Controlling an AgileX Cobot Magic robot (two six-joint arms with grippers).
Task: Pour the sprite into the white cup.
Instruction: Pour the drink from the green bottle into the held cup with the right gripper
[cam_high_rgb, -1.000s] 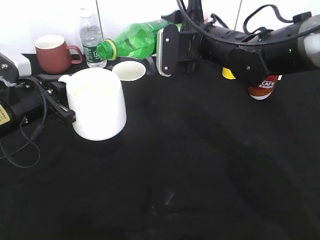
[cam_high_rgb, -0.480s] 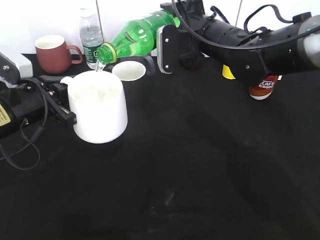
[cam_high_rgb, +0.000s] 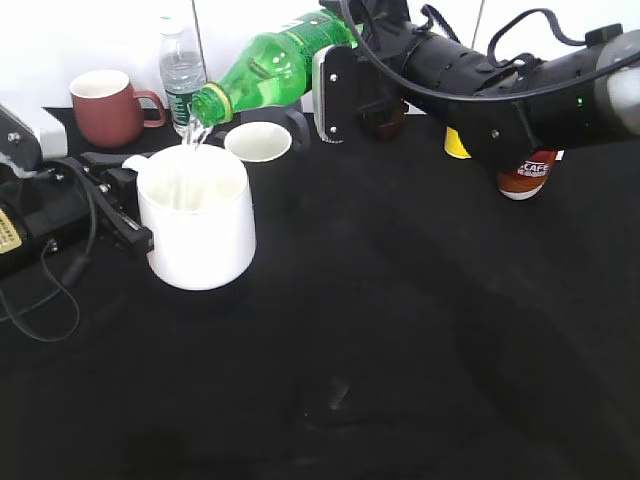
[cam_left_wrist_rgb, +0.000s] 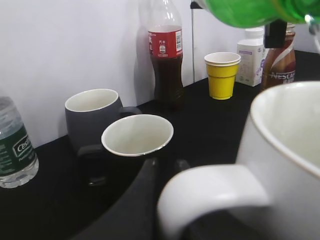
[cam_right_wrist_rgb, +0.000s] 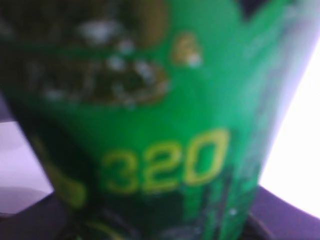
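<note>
The green sprite bottle (cam_high_rgb: 275, 70) is tipped with its open mouth down to the left, right above the white cup (cam_high_rgb: 200, 230). A clear stream falls from the mouth into the cup. My right gripper (cam_high_rgb: 335, 85) is shut on the bottle's body; the green label fills the right wrist view (cam_right_wrist_rgb: 150, 125). My left gripper (cam_high_rgb: 125, 205) is shut on the cup's loop handle (cam_left_wrist_rgb: 210, 192), holding the cup above the black table. The cup's rim (cam_left_wrist_rgb: 280, 130) and the bottle's underside (cam_left_wrist_rgb: 250, 12) show in the left wrist view.
Behind the cup stand a dark mug with white inside (cam_high_rgb: 258, 142), a red-brown mug (cam_high_rgb: 105, 108) and a small water bottle (cam_high_rgb: 182, 75). A cola bottle (cam_left_wrist_rgb: 165, 55), a yellow cup (cam_left_wrist_rgb: 221, 75), a grey mug (cam_left_wrist_rgb: 92, 117) and a coffee bottle (cam_high_rgb: 525, 175) stand at the back.
The right gripper tipped the bottle steeper, mouth lower over the cup, and liquid began to flow into the cup. The cup shifted slightly right; the left gripper stays on the handle.
</note>
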